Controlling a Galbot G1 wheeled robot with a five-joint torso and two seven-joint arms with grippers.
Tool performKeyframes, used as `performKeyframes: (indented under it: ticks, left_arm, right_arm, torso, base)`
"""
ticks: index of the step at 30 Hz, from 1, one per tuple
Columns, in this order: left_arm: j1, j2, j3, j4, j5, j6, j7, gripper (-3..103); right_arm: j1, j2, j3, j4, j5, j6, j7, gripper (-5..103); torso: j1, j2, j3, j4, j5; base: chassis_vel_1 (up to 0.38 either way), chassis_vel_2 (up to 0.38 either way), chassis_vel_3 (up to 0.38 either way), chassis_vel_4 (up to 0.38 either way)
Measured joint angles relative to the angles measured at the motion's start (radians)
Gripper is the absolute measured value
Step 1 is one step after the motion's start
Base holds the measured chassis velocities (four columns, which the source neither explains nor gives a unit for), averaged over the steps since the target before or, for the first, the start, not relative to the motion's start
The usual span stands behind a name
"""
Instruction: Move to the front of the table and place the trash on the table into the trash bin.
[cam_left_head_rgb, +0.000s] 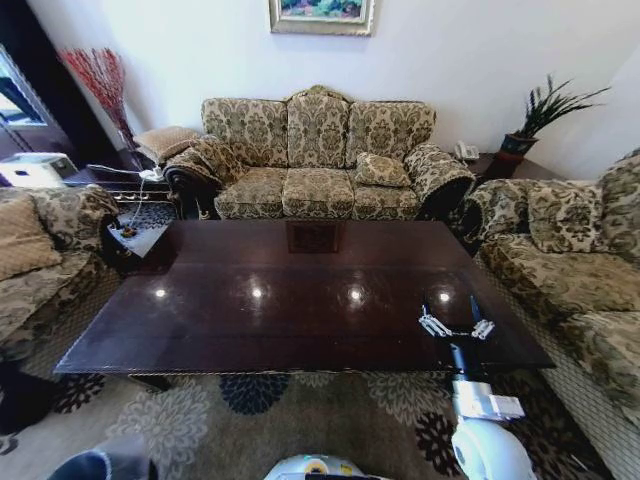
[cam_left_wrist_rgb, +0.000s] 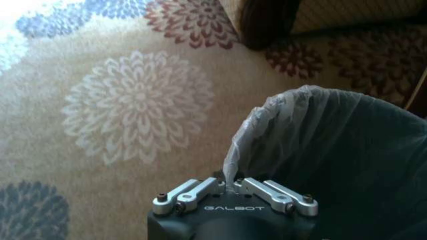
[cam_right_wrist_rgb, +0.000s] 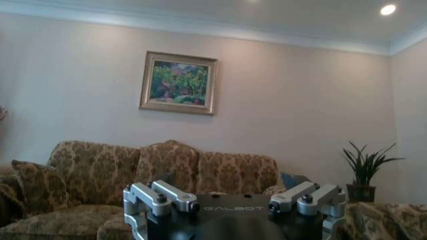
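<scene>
Dark glossy brown wood makes up the long bench (cam_left_head_rgb: 300, 300), which lies across the middle of the head view with ceiling lights mirrored on its top and an inlaid square (cam_left_head_rgb: 313, 236) toward its twelve o'clock edge. The right tool (cam_left_head_rgb: 456, 327) hangs over the bench's corner at about four o'clock, its fingers spread well apart with nothing between them; in the right wrist view the same right tool (cam_right_wrist_rgb: 233, 202) shows its two silver fingers wide open above the dark bench top, facing the patterned sofa (cam_right_wrist_rgb: 167, 175), a framed painting (cam_right_wrist_rgb: 177, 83) on the wall and a potted plant (cam_right_wrist_rgb: 365, 170) toward three o'clock. The left tool (cam_left_wrist_rgb: 234, 192) is down low beside the trash bin (cam_left_wrist_rgb: 360, 165), over the flowered carpet (cam_left_wrist_rgb: 133, 110); its fingers are drawn together and pinch a fold of the translucent white bag (cam_left_wrist_rgb: 267, 130) that lines the bin's rim. The bin's dark inside fills the side of that view toward three o'clock, and I cannot tell what lies in it. In the head view a second sofa (cam_left_head_rgb: 570, 280) stands at the bench's three o'clock end and an armchair (cam_left_head_rgb: 40, 260) at its nine o'clock end, with the carpet running under the six o'clock edge.
</scene>
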Motion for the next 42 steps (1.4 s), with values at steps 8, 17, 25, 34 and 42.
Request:
performKeyframes:
  ticks: [8, 17, 25, 34, 42]
  left_arm:
    - [-0.091, 0.035, 0.033, 0.139, 0.058, -0.077, 0.095, 0]
    - [-0.156, 0.033, 0.053, 0.212, 0.107, -0.080, 0.063, 0]
    - [-0.152, 0.025, 0.028, 0.249, 0.119, -0.090, 0.050, 0]
    - [-0.142, 0.000, 0.012, 0.255, 0.140, -0.086, 0.002, 3]
    - [-0.141, -0.001, 0.013, 0.251, 0.142, -0.083, 0.000, 35]
  right_arm:
    - [0.003, -0.011, 0.002, -0.001, -0.027, -0.009, 0.008, 100]
    - [0.010, -0.007, -0.037, -0.009, -0.057, -0.012, 0.057, 100]
    - [0.016, -0.010, -0.020, -0.033, -0.029, -0.001, 0.064, 100]
    - [0.016, -0.008, -0.004, -0.068, 0.000, 0.022, 0.052, 100]
    - [0.016, -0.008, -0.004, -0.070, 0.001, 0.023, 0.050, 100]
  torso:
    - [0.000, 0.000, 0.000, -0.0001, 0.0010]
    - [0.000, 0.000, 0.000, 0.0000, 0.0003]
    - [0.000, 0.000, 0.000, 0.0000, 0.0009]
    - [0.000, 0.000, 0.000, 0.0005, 0.0005]
    - [0.000, 0.000, 0.000, -0.0001, 0.0006]
  base:
    - [0.000, 0.000, 0.000, 0.000]
    - [0.000, 0.000, 0.000, 0.000]
    - [0.000, 0.000, 0.000, 0.000]
    - [0.000, 0.000, 0.000, 0.000]
    - [0.000, 0.000, 0.000, 0.000]
